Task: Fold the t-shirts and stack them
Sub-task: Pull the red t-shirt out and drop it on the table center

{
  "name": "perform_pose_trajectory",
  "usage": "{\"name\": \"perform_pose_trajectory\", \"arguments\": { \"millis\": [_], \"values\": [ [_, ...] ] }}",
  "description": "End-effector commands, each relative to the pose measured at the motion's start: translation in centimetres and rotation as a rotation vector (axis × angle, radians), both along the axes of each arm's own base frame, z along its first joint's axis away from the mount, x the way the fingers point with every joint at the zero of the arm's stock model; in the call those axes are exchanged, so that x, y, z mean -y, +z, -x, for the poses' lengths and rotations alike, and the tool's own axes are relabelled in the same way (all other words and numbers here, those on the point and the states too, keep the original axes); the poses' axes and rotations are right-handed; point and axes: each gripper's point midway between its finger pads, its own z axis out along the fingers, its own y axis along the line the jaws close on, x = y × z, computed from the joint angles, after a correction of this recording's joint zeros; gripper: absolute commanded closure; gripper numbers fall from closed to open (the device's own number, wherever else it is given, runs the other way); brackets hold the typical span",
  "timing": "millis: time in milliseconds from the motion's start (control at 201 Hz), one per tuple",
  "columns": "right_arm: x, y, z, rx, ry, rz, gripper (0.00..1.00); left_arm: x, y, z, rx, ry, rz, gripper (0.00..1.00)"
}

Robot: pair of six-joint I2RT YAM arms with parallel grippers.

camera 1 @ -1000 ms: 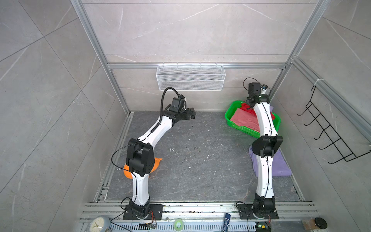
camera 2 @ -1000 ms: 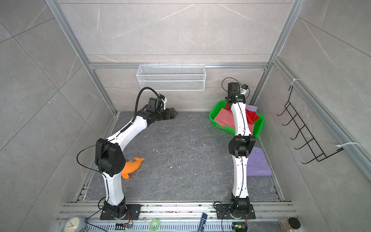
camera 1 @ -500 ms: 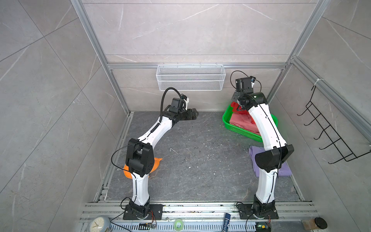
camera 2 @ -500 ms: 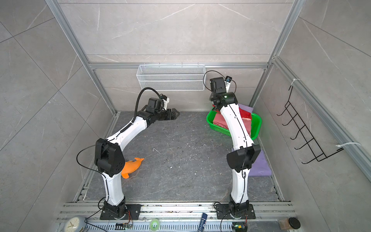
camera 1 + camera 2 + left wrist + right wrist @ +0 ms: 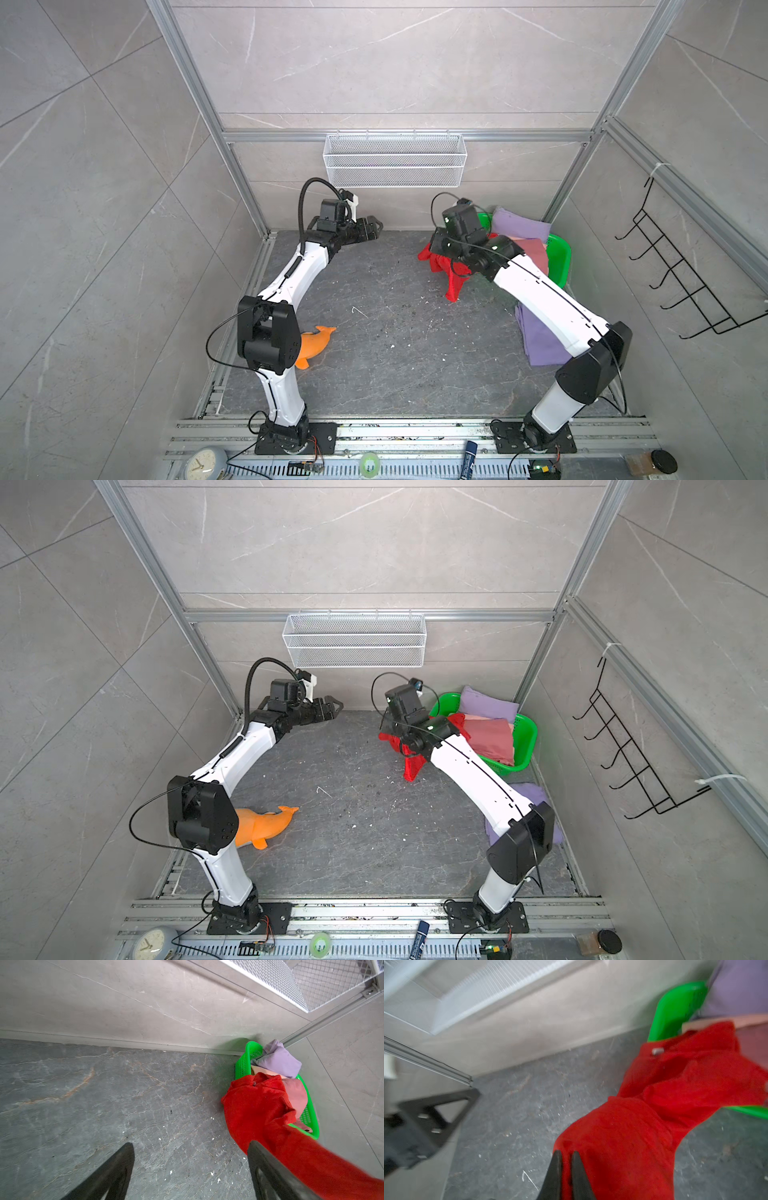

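While your right gripper [image 5: 566,1154] is clamping tight on the red shirt [image 5: 455,289], which is trailing over the rim of the green basket [image 5: 525,737], your left gripper [image 5: 190,1143] is hovering wide and empty. By my judgement you are fetching; next, spreading it flat is calling for both grippers.
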Motion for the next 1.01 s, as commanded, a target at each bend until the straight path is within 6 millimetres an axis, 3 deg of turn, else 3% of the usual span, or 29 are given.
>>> {"name": "perform_pose_trajectory", "arguments": {
  "millis": [0,184,423,483,622,806,886,1001],
  "values": [
    [-2.3,-4.1,0.1,-0.038,0.02,0.035,1.0,-0.8,2.2,1.5,0.034,-0.007,-0.011,0.12],
    [-5.4,-8.7,-0.1,-0.11,0.098,0.088,1.0,-1.9,0.5,3.1,-0.025,0.004,-0.074,0.13],
    [-11.7,-9.9,0.7,-0.119,0.256,0.051,1.0,-4.0,-0.8,5.2,-0.052,0.066,-0.124,0.12],
    [-13.7,-9.0,1.3,-0.089,0.313,0.04,1.0,-4.9,-0.8,5.5,-0.053,0.093,-0.133,0.12],
    [-17.1,-4.0,2.4,0.016,0.412,-0.004,1.0,-7.2,-0.9,5.8,-0.06,0.184,-0.133,0.12],
    [-18.3,3.5,3.6,0.179,0.474,-0.079,1.0,-9.6,-0.7,6.0,-0.047,0.26,-0.086,0.12],
    [-18.1,3.7,3.8,0.181,0.471,-0.072,1.0,-10.0,-0.6,6.0,-0.044,0.259,-0.086,0.12],
    [-17.1,1.3,3.3,0.132,0.42,-0.004,1.0,-10.2,-0.6,6.1,-0.047,0.249,-0.104,0.12]
  ]
}}
